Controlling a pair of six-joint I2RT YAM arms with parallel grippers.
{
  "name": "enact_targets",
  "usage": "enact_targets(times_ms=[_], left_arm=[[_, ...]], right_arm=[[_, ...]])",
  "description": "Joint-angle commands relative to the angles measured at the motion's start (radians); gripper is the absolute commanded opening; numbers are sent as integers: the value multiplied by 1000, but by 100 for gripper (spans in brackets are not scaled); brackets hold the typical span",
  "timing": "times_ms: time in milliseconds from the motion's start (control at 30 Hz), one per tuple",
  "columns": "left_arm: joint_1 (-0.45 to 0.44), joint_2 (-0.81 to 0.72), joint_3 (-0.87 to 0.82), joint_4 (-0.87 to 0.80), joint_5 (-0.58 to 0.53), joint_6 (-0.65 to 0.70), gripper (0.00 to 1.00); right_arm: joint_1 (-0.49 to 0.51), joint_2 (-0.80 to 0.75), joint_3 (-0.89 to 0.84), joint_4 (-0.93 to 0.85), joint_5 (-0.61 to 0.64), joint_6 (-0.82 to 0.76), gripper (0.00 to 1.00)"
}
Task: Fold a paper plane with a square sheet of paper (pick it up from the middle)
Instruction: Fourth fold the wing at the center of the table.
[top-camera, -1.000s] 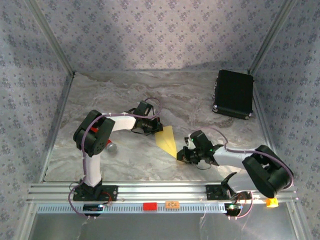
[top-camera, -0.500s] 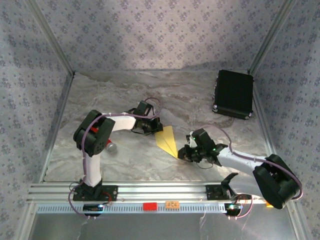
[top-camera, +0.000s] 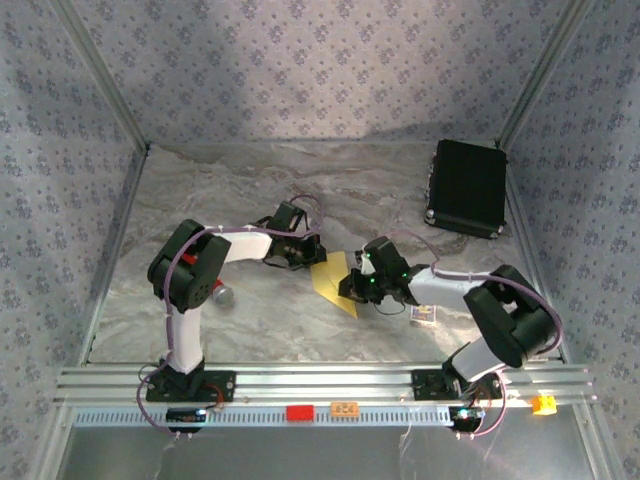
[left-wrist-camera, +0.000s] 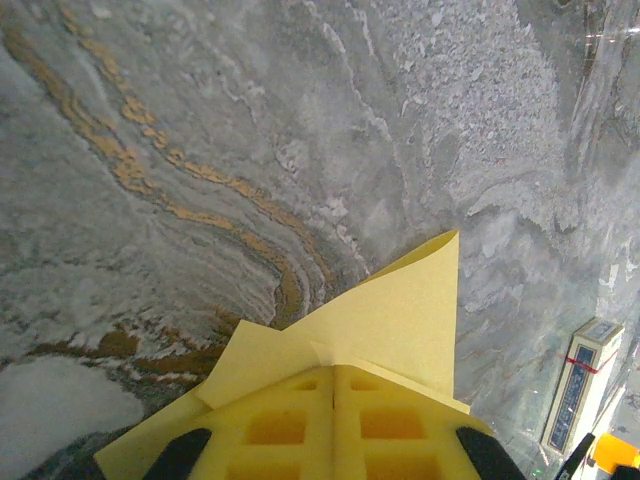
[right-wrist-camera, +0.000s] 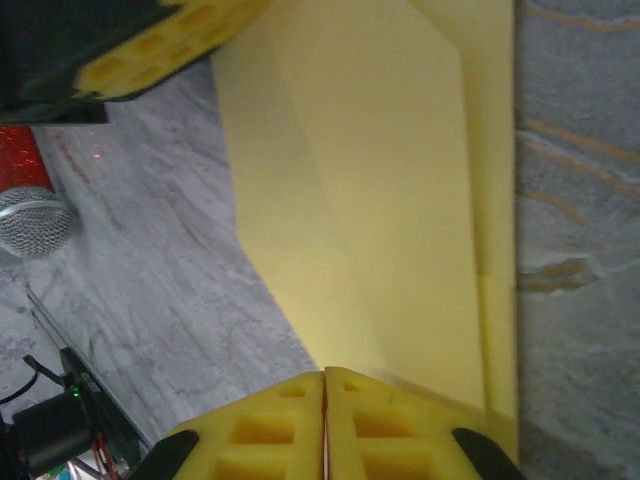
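Both grippers clamp the folded yellow paper (top-camera: 333, 278) near the centre of the table (top-camera: 200, 190).
I read my left gripper (top-camera: 312, 258) on its 11 o'clock corner and my right gripper (top-camera: 352, 290) on its 3 o'clock edge. The wrist views show both jaws closed on it. The overhead view adds a black case (top-camera: 466, 187) at 2 o'clock.

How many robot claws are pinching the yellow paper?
2. The left claw pinches the yellow paper at its far left end. The right claw pinches its right edge, nearer the arm bases.
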Motion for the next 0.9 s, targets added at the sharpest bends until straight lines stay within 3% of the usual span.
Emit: enact_targets(times_ms=[0,233,500,867], left_arm=[[2,42,-30,-54,-52,10,5],[3,24,-5,-35,-28,26,10],[2,-66,45,-57,-30,36,24],[-46,-65,-28,40,23,-26,11]], right_arm=[[-6,25,-17,15,-13,1,7],[-13,54,-121,-4,2,-15,5],[-12,52,-131,8,18,-6,5],[-15,32,-142,-1,46,3,4]])
